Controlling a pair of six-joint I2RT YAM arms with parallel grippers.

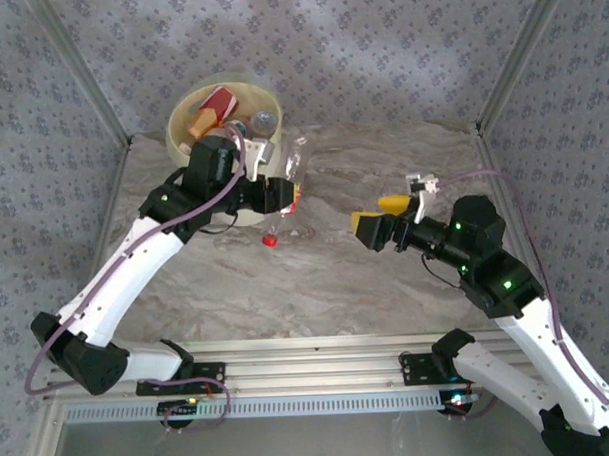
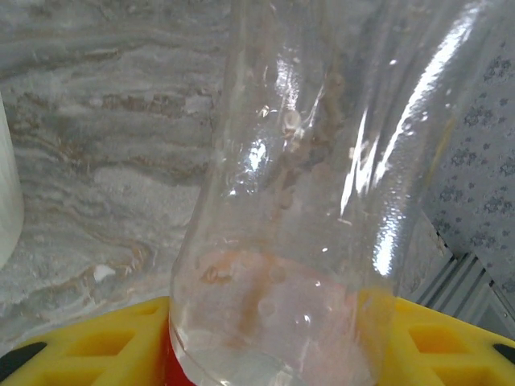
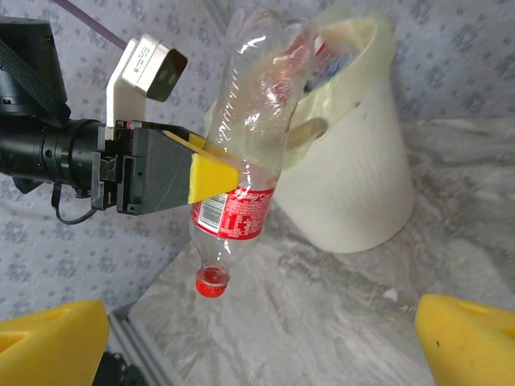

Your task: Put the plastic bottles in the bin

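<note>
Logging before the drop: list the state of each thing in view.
left gripper: opening around the red-labelled bottle.
red-labelled bottle: neck down, red cap on.
right gripper: open, empty.
bin: upright, bottles inside.

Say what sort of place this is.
Probably a robot lab cell: two arms bolted to a rail, aluminium posts holding patterned backdrop walls, a marble-look table with a bin of bottles.

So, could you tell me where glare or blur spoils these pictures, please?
Left wrist: bright glare streaks on the clear bottle, which is so close that it looks soft; right wrist: sharp on that bottle and the bin; top external: even light, no glare.
</note>
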